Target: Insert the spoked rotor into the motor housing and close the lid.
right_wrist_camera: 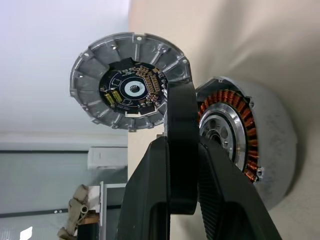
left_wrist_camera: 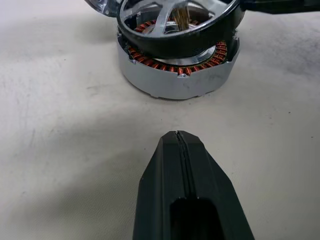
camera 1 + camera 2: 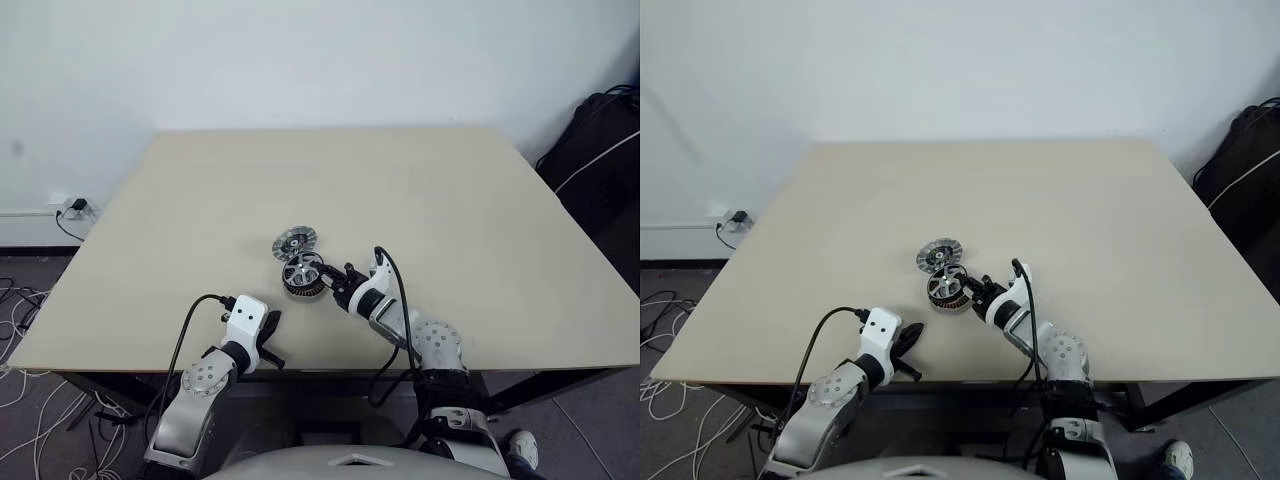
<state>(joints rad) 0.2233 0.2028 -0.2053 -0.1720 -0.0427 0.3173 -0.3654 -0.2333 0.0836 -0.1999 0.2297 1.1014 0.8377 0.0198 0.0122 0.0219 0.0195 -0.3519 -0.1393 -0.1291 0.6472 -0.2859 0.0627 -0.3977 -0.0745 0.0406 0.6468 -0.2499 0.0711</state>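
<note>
The motor housing (image 2: 175,80), silver with coppery windings, stands on the table a little in front of me. The spoked rotor (image 2: 182,37), black-rimmed with silver spokes, leans tilted over the housing's open top. My right gripper (image 1: 181,150) is shut on the rotor's rim (image 3: 304,268) from the right. The lid (image 3: 294,241) lies flat just behind the housing, its ribbed face with a dark centre (image 1: 131,90) turned up. My left gripper (image 2: 177,145) is shut and holds nothing. It hovers low near the table's front edge (image 3: 268,335), short of the housing.
The beige table (image 3: 450,200) has wide bare room on all sides of the parts. A black bag (image 3: 600,150) stands on the floor past the table's right side. Cables (image 3: 20,300) and a wall socket (image 3: 72,207) are on the left.
</note>
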